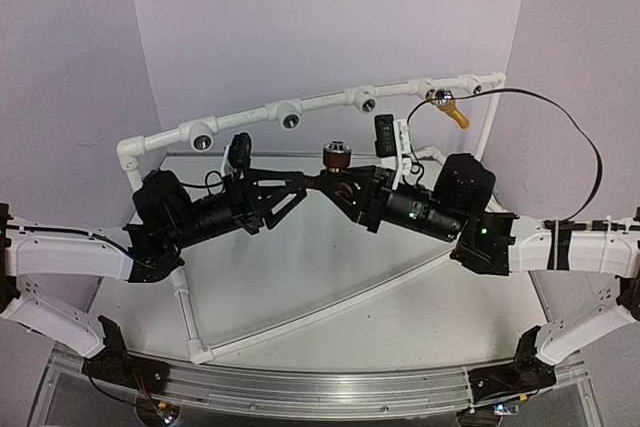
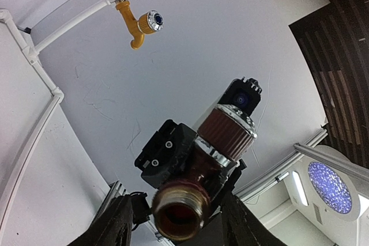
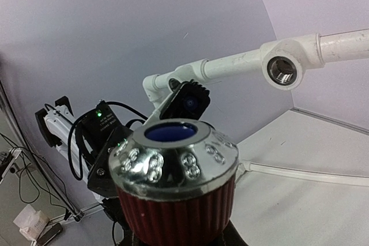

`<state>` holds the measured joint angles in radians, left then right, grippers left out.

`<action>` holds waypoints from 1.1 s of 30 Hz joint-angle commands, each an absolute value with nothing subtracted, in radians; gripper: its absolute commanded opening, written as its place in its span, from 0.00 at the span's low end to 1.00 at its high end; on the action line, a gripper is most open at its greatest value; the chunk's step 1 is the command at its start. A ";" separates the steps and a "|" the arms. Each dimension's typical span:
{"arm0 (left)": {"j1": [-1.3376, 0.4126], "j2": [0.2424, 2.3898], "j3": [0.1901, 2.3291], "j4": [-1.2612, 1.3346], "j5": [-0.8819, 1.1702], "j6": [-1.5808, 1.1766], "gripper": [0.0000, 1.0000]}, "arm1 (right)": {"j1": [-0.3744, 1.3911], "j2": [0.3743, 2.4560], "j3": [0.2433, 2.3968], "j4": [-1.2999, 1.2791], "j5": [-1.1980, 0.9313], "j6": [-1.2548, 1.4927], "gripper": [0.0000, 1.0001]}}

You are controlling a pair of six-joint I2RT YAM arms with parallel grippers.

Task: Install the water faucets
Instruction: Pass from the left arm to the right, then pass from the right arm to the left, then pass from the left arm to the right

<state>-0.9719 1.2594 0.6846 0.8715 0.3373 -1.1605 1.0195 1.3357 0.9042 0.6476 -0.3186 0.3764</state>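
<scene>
So, left to right: the white pipe rail has three empty sockets on its left and middle stretch. Nothing is screwed in there yet.

The left gripper is let go. In its wrist view the fingers sit either side of the threaded end with gaps showing, not pinching it. The reddish-brown faucet hangs mid-air between the two arms, in front of the rail, and the right gripper is clamped on its body.

Far right, the yellow faucet is already in its socket. So I'd call it half done, with the brown one left to go.

Only the top view shows how many sockets are free. The left wrist alone shows the brass-looking thread. The right wrist gives the knob's blue cap and a socket's metal threads up close.
</scene>
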 commanded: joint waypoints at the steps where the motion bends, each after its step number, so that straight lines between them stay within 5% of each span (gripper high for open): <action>1: -0.954 1.244 0.698 0.892 0.357 -1.160 0.52 | 1.021 1.332 0.964 0.678 -0.404 0.400 0.00; 7: -0.951 1.245 0.707 0.888 0.370 -1.140 0.04 | 1.021 1.330 0.976 0.603 -0.422 0.396 0.00; 17: -0.951 1.242 0.704 0.887 0.369 -1.142 0.00 | 1.020 1.363 1.053 0.460 -0.418 0.339 0.59; 22: -0.951 1.232 0.695 0.887 0.364 -1.140 0.00 | 1.020 1.369 1.051 0.492 -0.432 0.337 0.40; 31: -0.951 1.224 0.692 0.888 0.380 -1.134 0.00 | 1.021 1.411 1.089 0.499 -0.431 0.344 0.53; 33: -0.950 1.223 0.690 0.886 0.383 -1.132 0.00 | 1.021 1.416 1.099 0.494 -0.414 0.340 0.25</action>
